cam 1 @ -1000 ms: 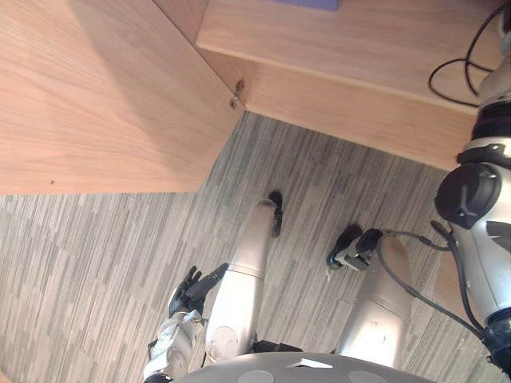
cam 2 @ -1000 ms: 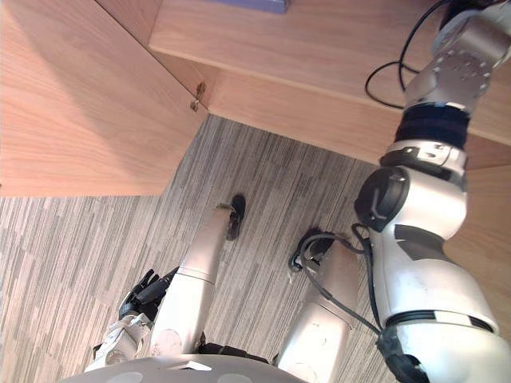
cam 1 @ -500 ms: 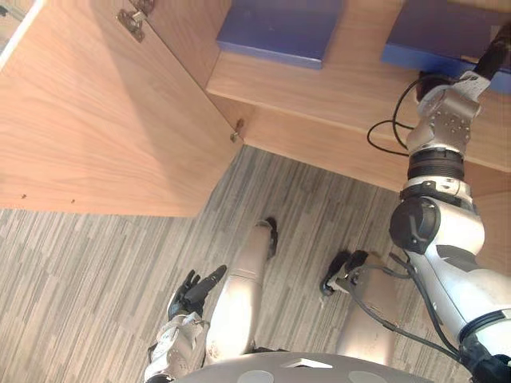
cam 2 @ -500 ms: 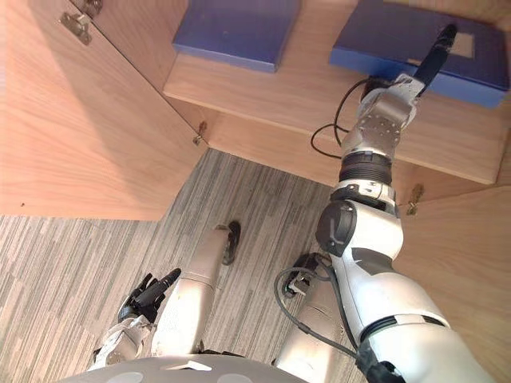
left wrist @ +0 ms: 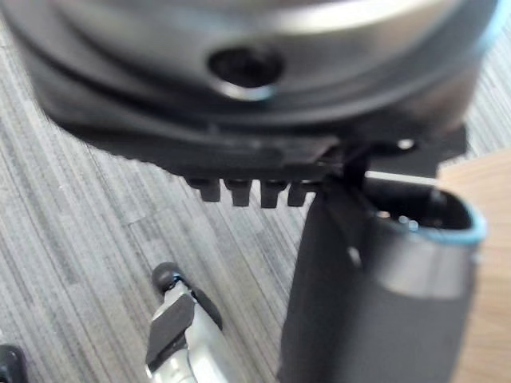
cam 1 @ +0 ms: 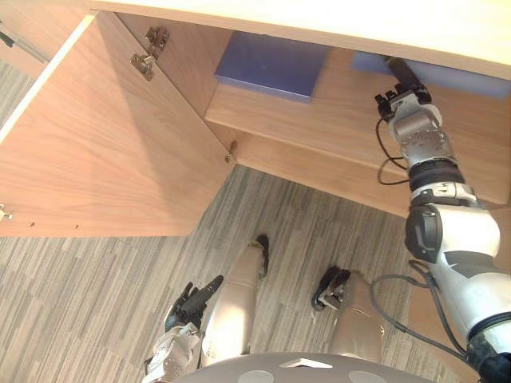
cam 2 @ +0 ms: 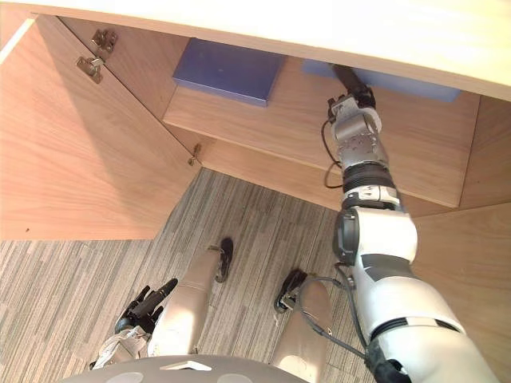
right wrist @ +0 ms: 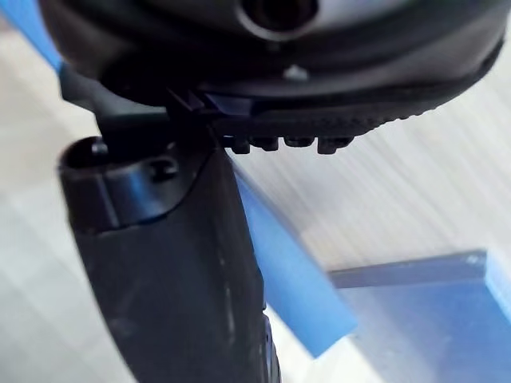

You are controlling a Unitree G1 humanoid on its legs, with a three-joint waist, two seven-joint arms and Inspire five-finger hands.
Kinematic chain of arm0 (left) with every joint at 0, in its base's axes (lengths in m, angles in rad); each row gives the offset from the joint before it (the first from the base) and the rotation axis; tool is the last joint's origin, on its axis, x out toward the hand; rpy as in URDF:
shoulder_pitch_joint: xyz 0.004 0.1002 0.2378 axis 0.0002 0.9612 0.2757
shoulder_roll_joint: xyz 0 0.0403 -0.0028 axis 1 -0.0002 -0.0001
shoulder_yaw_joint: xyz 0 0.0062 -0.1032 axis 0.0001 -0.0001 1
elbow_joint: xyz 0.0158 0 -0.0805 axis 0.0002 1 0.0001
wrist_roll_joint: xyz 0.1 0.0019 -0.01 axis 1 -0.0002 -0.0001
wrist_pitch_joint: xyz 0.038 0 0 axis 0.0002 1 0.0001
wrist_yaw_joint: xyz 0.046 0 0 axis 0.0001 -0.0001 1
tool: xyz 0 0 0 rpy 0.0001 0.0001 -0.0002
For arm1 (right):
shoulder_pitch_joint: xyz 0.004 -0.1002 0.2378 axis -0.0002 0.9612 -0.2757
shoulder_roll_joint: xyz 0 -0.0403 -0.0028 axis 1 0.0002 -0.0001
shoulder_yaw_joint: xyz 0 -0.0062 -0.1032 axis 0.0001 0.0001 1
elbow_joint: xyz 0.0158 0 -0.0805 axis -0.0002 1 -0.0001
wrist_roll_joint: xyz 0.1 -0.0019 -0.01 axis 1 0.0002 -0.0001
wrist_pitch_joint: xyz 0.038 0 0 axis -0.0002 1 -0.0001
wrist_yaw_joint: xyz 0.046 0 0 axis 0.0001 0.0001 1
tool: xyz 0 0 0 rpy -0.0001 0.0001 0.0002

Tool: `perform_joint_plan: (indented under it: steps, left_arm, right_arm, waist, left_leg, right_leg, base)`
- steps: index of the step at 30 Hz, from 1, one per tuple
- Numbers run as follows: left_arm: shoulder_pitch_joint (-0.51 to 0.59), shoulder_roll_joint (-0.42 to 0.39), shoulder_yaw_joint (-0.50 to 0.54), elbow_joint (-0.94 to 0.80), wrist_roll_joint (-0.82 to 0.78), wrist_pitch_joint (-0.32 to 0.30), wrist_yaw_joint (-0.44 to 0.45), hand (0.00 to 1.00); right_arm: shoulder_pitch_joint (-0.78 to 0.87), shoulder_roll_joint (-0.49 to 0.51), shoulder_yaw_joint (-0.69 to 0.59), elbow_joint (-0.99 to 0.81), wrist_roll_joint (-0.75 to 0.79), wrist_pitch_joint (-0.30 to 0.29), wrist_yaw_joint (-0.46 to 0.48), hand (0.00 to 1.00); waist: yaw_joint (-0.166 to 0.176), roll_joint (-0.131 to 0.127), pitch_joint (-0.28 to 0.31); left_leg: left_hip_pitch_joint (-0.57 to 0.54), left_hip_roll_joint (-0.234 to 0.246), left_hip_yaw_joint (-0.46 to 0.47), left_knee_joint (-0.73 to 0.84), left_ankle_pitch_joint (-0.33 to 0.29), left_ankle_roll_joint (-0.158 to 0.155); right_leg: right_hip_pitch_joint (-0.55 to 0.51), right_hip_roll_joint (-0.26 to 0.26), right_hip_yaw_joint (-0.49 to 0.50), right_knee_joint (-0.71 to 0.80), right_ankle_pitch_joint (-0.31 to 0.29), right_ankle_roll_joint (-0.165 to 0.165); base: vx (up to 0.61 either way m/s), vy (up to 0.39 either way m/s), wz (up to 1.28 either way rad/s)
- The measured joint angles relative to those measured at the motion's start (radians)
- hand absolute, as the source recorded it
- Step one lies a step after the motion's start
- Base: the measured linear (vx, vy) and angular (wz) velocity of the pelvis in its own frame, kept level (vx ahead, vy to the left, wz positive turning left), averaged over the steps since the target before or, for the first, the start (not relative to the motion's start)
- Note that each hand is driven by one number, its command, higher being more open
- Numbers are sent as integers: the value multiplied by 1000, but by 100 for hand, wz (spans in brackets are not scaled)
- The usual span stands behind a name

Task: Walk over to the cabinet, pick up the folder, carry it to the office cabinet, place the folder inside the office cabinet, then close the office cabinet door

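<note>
The wooden cabinet stands open, and two blue folders lie flat on its shelf (cam 1: 335,120). One folder (cam 1: 271,65) lies at the left. The other folder (cam 2: 399,80) lies at the right, partly hidden under the cabinet top (cam 1: 359,24). My right hand (cam 1: 402,89) reaches into the cabinet with straight fingers at the near left end of the right folder. In the right wrist view its thumb (right wrist: 184,263) lies straight beside that folder's blue edge (right wrist: 295,279). My left hand (cam 1: 188,299) hangs low over the carpet, open and holding nothing.
The cabinet's left door (cam 1: 104,159) is swung wide open towards me, with hinges (cam 1: 148,52) at its inner edge. A wooden panel (cam 2: 471,263) stands at the right. Striped grey carpet (cam 1: 96,279) covers the floor in front.
The camera has tilted up, bringing the shelf and cabinet top into view. My right arm has stretched further into the cabinet, up to the right folder. The left hand stays low.
</note>
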Motion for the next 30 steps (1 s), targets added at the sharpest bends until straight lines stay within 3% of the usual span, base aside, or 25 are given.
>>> perform_joint_plan:
  steps: [4, 14, 17, 20, 23, 26, 30]
  left_arm:
    - [13, 13, 41, 20, 38, 1, -42, 100]
    - [24, 21, 101, 59, 79, 21, -86, 100]
    - [22, 21, 101, 64, 107, 21, -92, 100]
    - [19, 21, 91, 69, 116, 21, -92, 100]
    - [16, 21, 58, 79, 112, 20, -86, 100]
    - [15, 23, 57, 81, 106, 19, -76, 100]
    - [-1, 25, 56, 100, 107, 19, -58, 100]
  right_arm:
    - [-1, -45, 39, 29, -198, 37, 151, 100]
    - [91, -68, 103, 52, -558, 40, 386, 100]
    - [157, -65, 190, -19, -754, -32, 456, 100]
    - [232, -36, 286, -87, -940, -91, 463, 100]
    - [294, 7, 357, -124, -1138, -112, 428, 100]
    - [366, 53, 397, -156, -1325, -116, 368, 100]
    - [392, 80, 427, -158, -1442, -111, 358, 100]
  waist:
    - [-5, -10, -4]
    - [-17, -27, -7]
    - [-20, -28, -8]
    - [-22, -48, -19]
    - [-22, -69, -31]
    - [-23, -84, -40]
    - [-23, -91, -44]
  left_leg:
    - [10, 3, 19, -15, 1, 10]
    - [8, 12, 44, -10, -8, 21]
    - [10, 20, 52, 0, -17, 23]
    - [13, 23, 56, 1, -19, 23]
    - [25, 23, 64, -2, -19, 23]
    - [32, 23, 64, -2, -19, 22]
    - [41, 23, 69, -4, -19, 23]
  right_leg:
    - [6, -1, 5, -19, 7, 7]
    - [-11, 4, 28, -18, 9, 10]
    - [-12, 12, 38, -15, 9, 10]
    - [-13, 13, 42, -13, 9, 10]
    - [-8, 13, 50, -12, 9, 10]
    - [0, 13, 50, -12, 9, 10]
    - [6, 13, 54, -16, 13, 13]
  base:
    - [51, 35, -3]
    - [32, 7, -6]
    - [26, -1, -10]
    - [20, -4, -6]
    - [13, -7, -5]
    - [0, 0, 0]
    - [-5, 3, -2]
